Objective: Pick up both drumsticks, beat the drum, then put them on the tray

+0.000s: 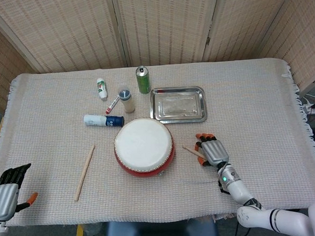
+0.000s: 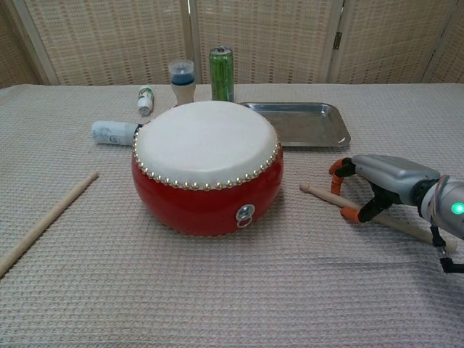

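While the right hand (image 2: 377, 190) is arched over the right drumstick (image 2: 322, 195), fingertips down on both sides of the shaft, a closed grip cannot be told. That stick's long axis is run from near the drum (image 1: 144, 146) back toward the robot's right. The left drumstick (image 1: 85, 172) is laid left of the drum, well apart from the left hand (image 1: 7, 191), held spread and empty. The tray (image 1: 178, 104) is seen behind the drum.

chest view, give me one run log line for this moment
right hand over right drumstick, not lifted | left drumstick on cloth | left hand open | tray empty
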`<state>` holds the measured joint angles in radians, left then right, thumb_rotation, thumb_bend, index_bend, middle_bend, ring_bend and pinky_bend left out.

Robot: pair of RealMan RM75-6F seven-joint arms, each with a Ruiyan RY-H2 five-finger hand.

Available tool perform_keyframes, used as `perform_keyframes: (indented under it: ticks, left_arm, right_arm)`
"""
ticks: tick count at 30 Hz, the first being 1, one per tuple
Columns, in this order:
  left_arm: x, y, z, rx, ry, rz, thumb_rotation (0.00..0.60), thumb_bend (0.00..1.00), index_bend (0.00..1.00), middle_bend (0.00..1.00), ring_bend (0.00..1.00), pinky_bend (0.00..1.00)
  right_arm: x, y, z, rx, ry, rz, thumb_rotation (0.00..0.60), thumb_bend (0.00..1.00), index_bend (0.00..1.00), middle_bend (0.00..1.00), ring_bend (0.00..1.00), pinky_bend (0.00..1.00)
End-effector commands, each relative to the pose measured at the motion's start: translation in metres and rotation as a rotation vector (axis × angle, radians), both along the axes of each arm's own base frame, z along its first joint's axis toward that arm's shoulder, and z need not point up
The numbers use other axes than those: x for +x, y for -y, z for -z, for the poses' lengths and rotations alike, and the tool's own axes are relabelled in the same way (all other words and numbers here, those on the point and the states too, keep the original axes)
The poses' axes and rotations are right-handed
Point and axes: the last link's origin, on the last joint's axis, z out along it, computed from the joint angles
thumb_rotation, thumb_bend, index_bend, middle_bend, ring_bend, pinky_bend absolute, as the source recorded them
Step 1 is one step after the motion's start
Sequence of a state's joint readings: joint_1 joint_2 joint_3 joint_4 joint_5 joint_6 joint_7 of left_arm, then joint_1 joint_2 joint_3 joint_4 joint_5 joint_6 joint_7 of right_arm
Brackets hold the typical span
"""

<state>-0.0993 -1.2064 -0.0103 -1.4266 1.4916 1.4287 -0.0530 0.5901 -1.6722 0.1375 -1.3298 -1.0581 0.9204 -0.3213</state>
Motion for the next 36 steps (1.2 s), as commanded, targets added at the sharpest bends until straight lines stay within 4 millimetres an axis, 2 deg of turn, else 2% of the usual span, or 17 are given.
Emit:
perform_keyframes:
  ticks: [1,5,6,14,19,27,30,36]
  left_arm:
    - [0.0,0.0,0.0,0.0,0.0,0.0,0.6,0.28,0.11,0.13,0.12,0.11]
    - [-0.001,0.001,-0.001,0.002,0.002,-0.001,0.6,0.28,0.11,0.13,0.12,0.11]
    - [-0.001,0.001,-0.002,0.003,0.003,-0.002,0.6,0.28,0.11,0.13,0.12,0.11]
    - [0.001,0.002,-0.003,0.003,0.004,0.007,0.6,0.29,0.11,0.13,0.12,0.11]
    - [0.006,0.002,-0.004,0.004,0.001,0.021,0.6,0.28,0.11,0.13,0.12,0.11]
    - [0.011,0.004,-0.004,0.0,-0.005,0.022,0.6,0.29,0.11,0.13,0.12,0.11]
    - [0.012,0.004,-0.004,-0.004,-0.008,0.023,0.6,0.29,0.11,0.13,0.12,0.11]
    - [0.014,0.004,-0.003,-0.014,-0.012,0.023,0.6,0.28,0.11,0.13,0.12,0.11]
  right_arm:
    - [0.002,-0.002,-0.001,-0.005,0.019,-0.004,0.6,0.41,0.53,0.11,0.0,0.12]
    - [0.006,-0.003,-0.007,-0.025,0.076,-0.003,0.6,0.47,0.58,0.14,0.0,0.12]
    - [0.011,-0.003,-0.02,-0.066,0.16,0.012,0.6,0.48,0.6,0.16,0.01,0.12]
    - [0.009,0.006,-0.08,-0.132,0.557,0.111,0.6,0.48,0.63,0.21,0.05,0.12]
    - [0.0,0.011,-0.104,-0.097,0.877,0.226,0.6,0.48,0.64,0.27,0.12,0.16]
    - [-0.034,0.018,-0.11,-0.014,1.24,0.392,0.6,0.48,0.67,0.37,0.3,0.33]
    - [-0.048,0.02,-0.104,0.02,1.297,0.423,0.6,0.48,0.66,0.39,0.33,0.35]
    - [-0.065,0.022,-0.087,0.09,1.366,0.462,0.6,0.45,0.57,0.4,0.36,0.37]
